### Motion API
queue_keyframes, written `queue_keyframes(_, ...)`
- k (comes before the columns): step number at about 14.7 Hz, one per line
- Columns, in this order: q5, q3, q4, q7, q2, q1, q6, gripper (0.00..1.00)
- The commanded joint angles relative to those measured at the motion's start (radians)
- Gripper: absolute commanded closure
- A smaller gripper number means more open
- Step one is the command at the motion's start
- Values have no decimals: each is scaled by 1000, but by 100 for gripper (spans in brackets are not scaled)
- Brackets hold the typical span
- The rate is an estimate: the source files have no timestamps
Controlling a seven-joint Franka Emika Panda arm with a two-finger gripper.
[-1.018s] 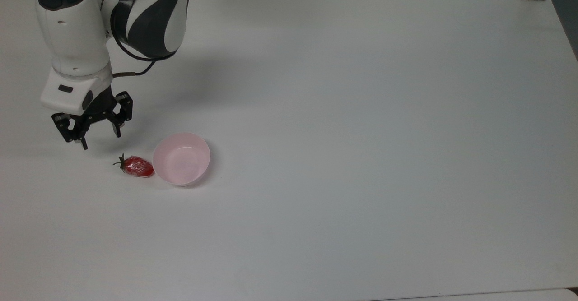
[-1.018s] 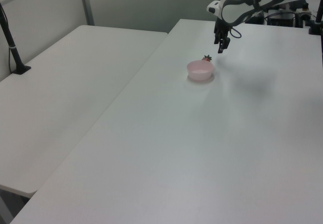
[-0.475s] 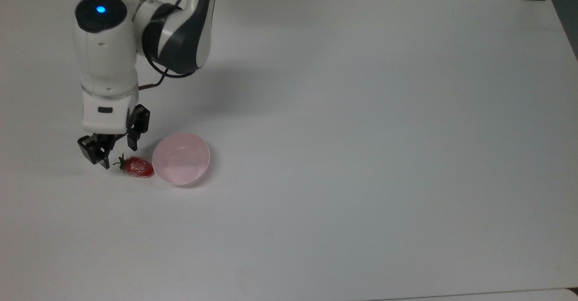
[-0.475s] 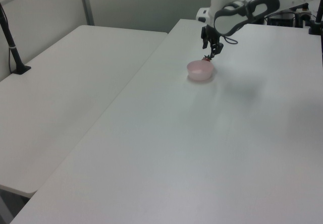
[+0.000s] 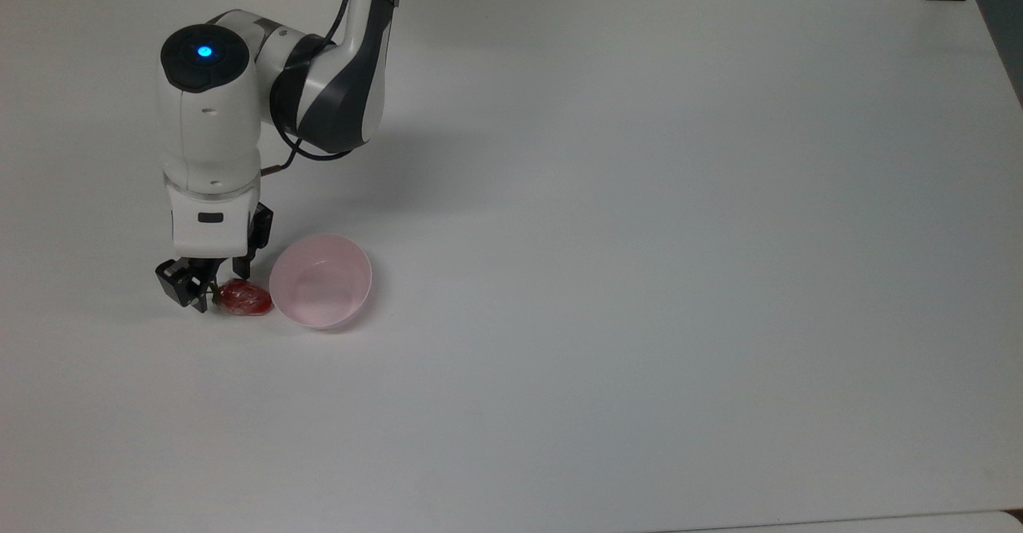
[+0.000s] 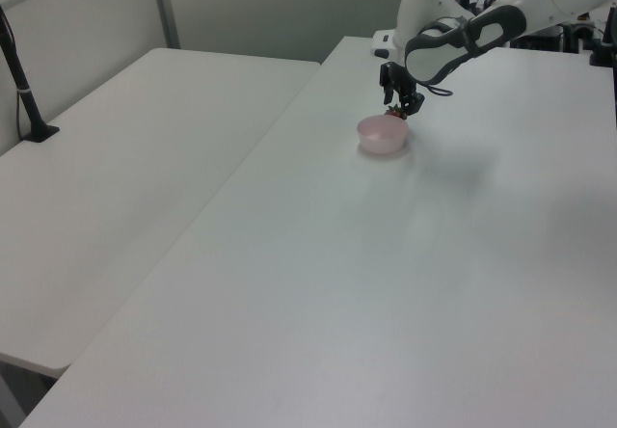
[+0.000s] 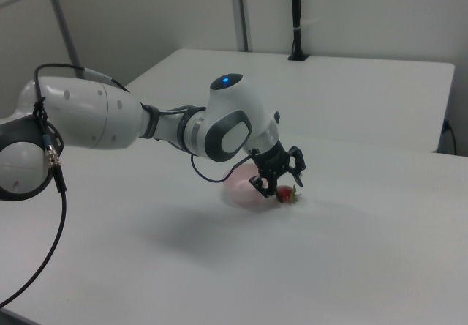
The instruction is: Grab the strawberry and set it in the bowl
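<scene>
Our gripper point(image 5: 214, 283) hangs wide open over the strawberry's point(image 5: 244, 297) stem end; its long axis points top view's right toward the bowl point(image 5: 320, 280)

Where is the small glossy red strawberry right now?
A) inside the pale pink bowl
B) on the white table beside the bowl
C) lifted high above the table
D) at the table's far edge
B: the small glossy red strawberry lies on the white table, against the round pale pink bowl, with the tool low around it.
</scene>
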Motion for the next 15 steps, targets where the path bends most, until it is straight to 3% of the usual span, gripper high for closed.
queue_keyframes(1, -41, -4, 11, -21, 12, 3, 10, 52)
queue_keyframes(3, -84, 2, 6, -20, 15, 3, 10, 58)
queue_keyframes(10, -88, 8, 6, -20, 18, 3, 10, 62)
queue_keyframes(15, -91, 8, 6, -21, 15, 3, 10, 71)
